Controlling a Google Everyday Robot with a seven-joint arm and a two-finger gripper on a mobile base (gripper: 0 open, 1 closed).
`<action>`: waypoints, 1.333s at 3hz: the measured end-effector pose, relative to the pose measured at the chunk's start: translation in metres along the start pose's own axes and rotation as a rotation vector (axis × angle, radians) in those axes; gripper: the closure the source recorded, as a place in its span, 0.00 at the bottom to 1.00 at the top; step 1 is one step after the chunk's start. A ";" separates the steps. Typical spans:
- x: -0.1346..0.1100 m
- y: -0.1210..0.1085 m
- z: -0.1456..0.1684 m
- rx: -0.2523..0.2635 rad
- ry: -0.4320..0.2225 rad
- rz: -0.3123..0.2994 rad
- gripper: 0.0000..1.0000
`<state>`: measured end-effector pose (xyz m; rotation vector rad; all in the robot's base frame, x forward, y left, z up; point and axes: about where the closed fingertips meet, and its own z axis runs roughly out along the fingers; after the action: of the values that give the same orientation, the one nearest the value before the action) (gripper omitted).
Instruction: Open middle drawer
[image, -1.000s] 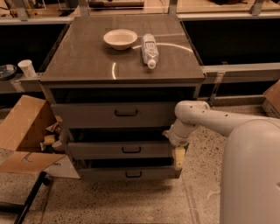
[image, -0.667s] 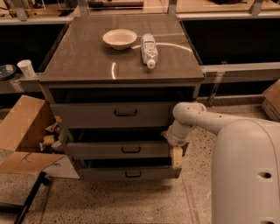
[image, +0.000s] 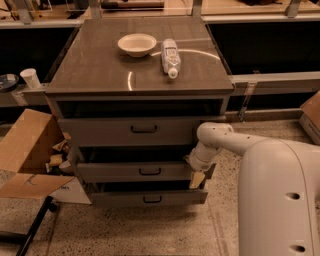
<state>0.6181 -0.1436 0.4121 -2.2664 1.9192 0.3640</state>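
At the right end of the middle drawer (image: 115, 171), jaws just beside its front, grip unclear.

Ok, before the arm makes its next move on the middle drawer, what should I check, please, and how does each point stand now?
1. Pincer on the handle of the middle drawer: not ok, it is at the drawer's right end.
2. Pincer holding the drawer: cannot tell.
3. Way out for the drawer: ok, the cardboard box stands left of the cabinet, not in front.
4. Bowl and plastic bottle on top: ok, both are away from the front edge; the bottle lies on its side.
5. How far out the drawer is: cannot tell.
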 end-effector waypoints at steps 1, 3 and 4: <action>-0.002 0.000 -0.007 0.000 0.000 0.000 0.66; -0.029 0.028 -0.012 -0.034 -0.041 -0.030 0.80; -0.029 0.028 -0.012 -0.034 -0.041 -0.030 0.56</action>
<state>0.5876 -0.1244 0.4330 -2.2877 1.8715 0.4388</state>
